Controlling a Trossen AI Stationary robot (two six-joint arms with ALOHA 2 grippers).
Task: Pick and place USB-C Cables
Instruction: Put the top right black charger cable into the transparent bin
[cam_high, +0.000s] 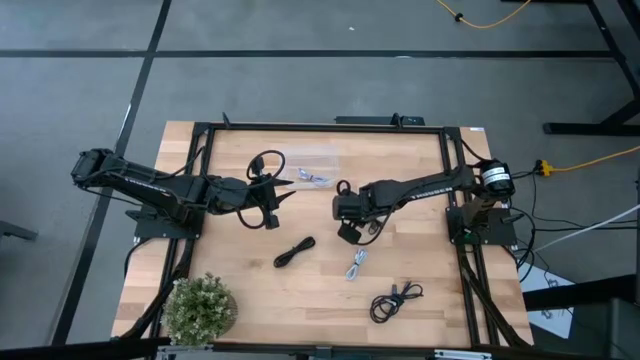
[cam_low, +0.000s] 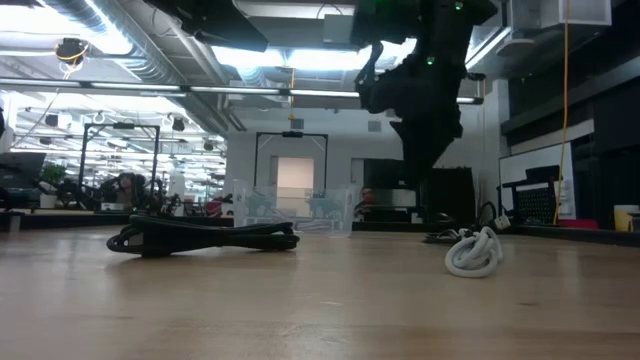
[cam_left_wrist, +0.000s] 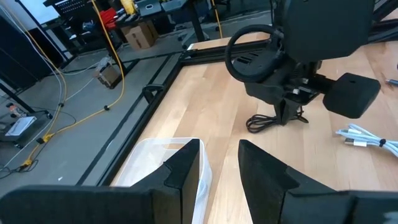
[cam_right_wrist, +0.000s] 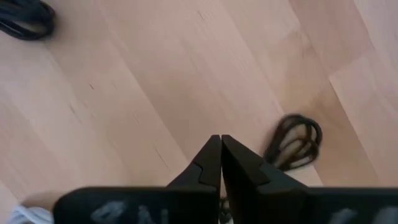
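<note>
The right gripper (cam_high: 349, 232) hung over the middle of the bench (cam_high: 230, 270), its jaws pressed together with nothing seen between them; the right wrist view showed the two fingers (cam_right_wrist: 211, 163) meeting tip to tip above bare wood. A black cable (cam_right_wrist: 293, 143) lay on the wood just beside those tips, apart from them, and in the left wrist view the same coil (cam_left_wrist: 273, 121) sat under the raised right arm.

The left gripper (cam_high: 283, 197) was held to the left of the right one, towards the far side of the bench, its jaws parted and empty. In the left wrist view its fingers (cam_left_wrist: 186, 168) stood over a clear plastic box (cam_left_wrist: 163, 163) that lay on the wood, with the gap between them open.

The other cables, save a white one in the clear box, lay on the near half of the bench. A second black cable (cam_high: 294, 251) lay stretched out near the middle, another white cable (cam_high: 357, 263) just right of it, and a third black cable (cam_high: 395, 300) lay farther right and nearer. In the low view the stretched black cable (cam_low: 205, 236) lay to the left and the white coil (cam_low: 474, 251) to the right, well apart. A potted plant (cam_high: 199, 306) stood at the near left corner.
</note>
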